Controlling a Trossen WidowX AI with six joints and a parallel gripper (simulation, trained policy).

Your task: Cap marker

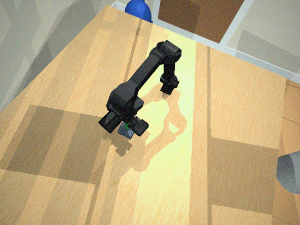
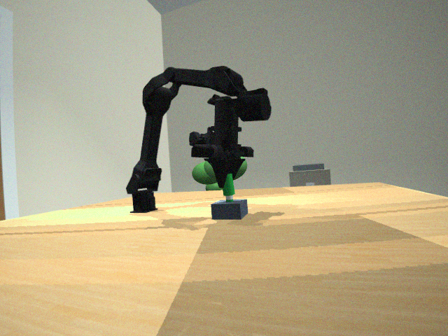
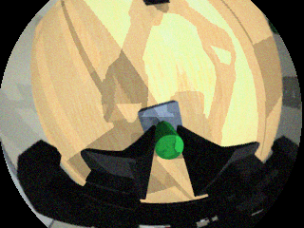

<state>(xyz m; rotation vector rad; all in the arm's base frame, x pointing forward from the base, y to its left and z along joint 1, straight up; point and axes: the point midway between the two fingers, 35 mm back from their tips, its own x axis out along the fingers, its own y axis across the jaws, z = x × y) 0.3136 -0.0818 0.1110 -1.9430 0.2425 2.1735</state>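
Bent above the holder block, the gripper grips the green cap.
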